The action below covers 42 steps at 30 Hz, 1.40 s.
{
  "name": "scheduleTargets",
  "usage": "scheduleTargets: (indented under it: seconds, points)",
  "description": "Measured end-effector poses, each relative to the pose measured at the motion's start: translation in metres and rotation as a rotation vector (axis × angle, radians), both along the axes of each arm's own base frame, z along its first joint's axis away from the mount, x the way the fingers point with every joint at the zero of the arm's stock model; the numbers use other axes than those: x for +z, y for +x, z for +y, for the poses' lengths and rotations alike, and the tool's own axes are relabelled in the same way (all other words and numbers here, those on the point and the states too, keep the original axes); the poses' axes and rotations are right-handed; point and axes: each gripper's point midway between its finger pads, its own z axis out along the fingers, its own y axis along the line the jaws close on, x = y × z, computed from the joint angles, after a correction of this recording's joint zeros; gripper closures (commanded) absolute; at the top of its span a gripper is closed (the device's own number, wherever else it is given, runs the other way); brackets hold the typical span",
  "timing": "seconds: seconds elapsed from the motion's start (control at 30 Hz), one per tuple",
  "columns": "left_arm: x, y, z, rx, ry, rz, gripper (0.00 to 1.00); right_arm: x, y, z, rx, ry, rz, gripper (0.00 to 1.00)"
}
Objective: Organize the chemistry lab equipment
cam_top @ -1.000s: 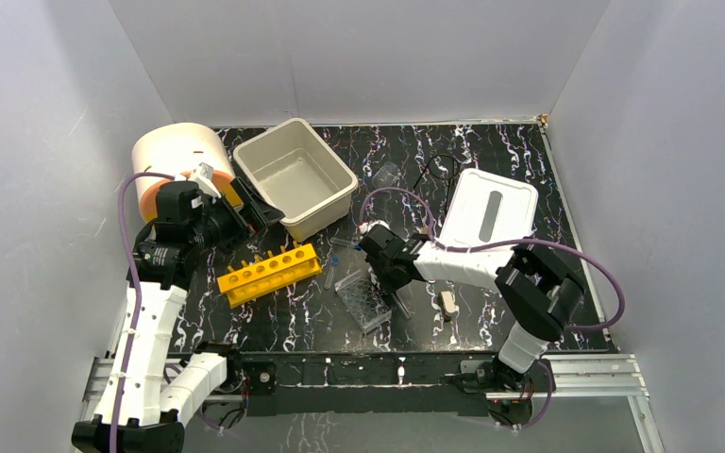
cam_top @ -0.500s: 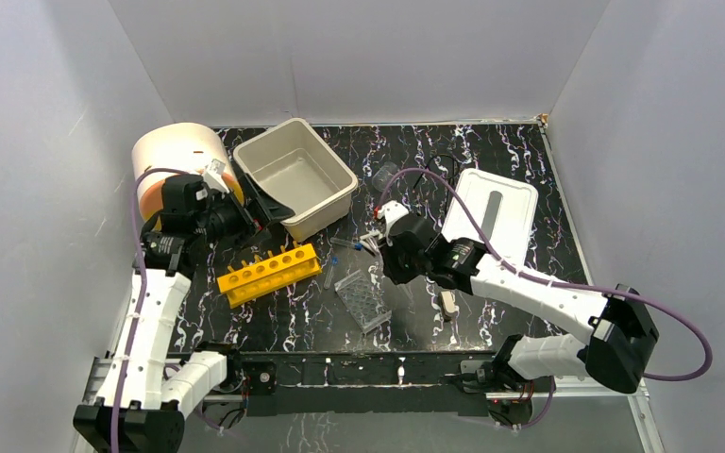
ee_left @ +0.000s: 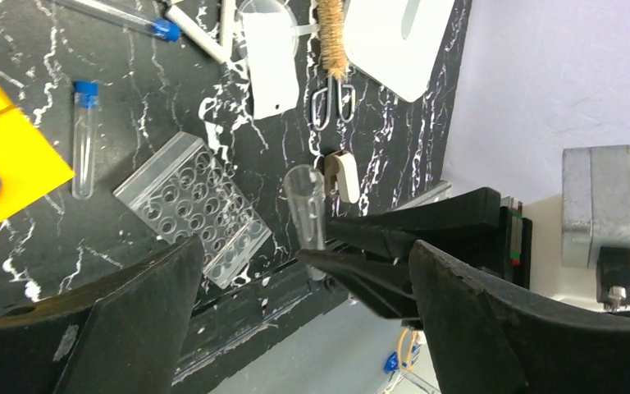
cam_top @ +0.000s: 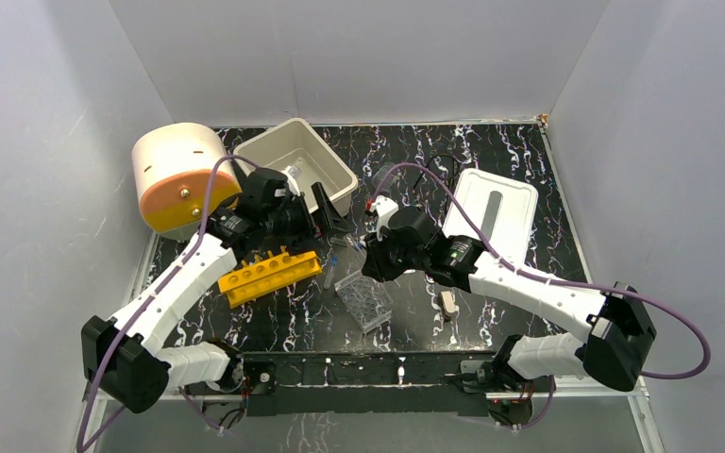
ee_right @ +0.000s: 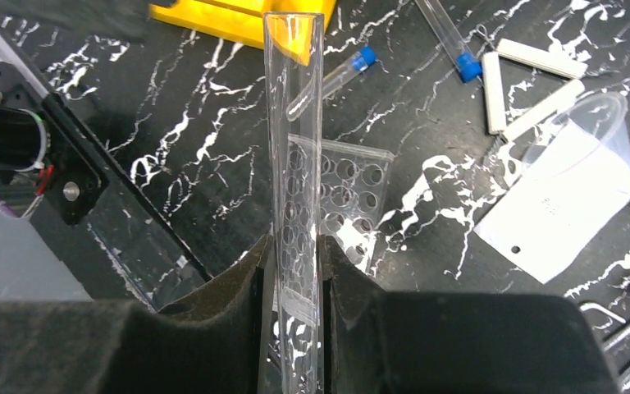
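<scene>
Clamping a clear glass tube (ee_right: 294, 123) between its two fingers, the right pincer (ee_right: 294, 271) is holding it above the table, with the tube's open end sticking out well beyond the fingertips. The clear well tray (ee_right: 340, 189) is lying just below that pincer, a blue-capped tube (ee_right: 340, 72) is lying just past the tray, and the yellow six-hole tube rack (ee_right: 230, 16) is sitting farther out. The small clear beaker (ee_right: 591, 123) is lying off to one side. The left pincer (cam_top: 326, 209) is standing wide apart, gripping nothing, facing the right one, beside the beige tub (cam_top: 293, 175).
</scene>
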Motion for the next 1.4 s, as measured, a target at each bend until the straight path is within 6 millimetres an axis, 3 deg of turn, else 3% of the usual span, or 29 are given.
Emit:
scheduleTargets:
  seconds: [0.13,0.27,0.33,0.53,0.83,1.0,1.2,1.27,1.4]
  points:
    - [0.006,0.001,-0.017,0.005,-0.044,-0.010,0.30,0.006,-0.003,0.007,0.033,0.036,0.004,0.78]
    - [0.005,0.000,-0.026,0.013,-0.081,0.017,0.33,0.010,-0.006,0.012,0.067,0.053,0.003,0.79]
    - [-0.002,-0.002,-0.027,0.026,-0.084,0.052,0.36,0.011,-0.006,0.014,0.085,0.053,-0.002,0.79]
    - [-0.021,-0.011,-0.024,0.057,-0.082,0.141,0.56,0.010,-0.005,0.018,0.111,0.045,-0.016,0.79]
    - [-0.020,-0.015,-0.026,0.052,-0.097,0.166,0.63,0.010,-0.007,0.019,0.166,0.038,-0.041,0.79]
    - [-0.024,-0.017,-0.026,0.050,-0.093,0.180,0.79,0.010,-0.008,0.019,0.185,0.036,-0.051,0.78]
    - [-0.029,-0.019,-0.024,0.049,-0.085,0.189,0.90,0.010,-0.009,0.019,0.190,0.034,-0.051,0.77]
    - [-0.029,-0.020,-0.024,0.049,-0.086,0.188,0.91,0.009,-0.009,0.019,0.191,0.033,-0.050,0.72]
    - [-0.027,-0.019,-0.023,0.044,-0.081,0.171,0.91,0.009,-0.009,0.019,0.189,0.035,-0.049,0.43]
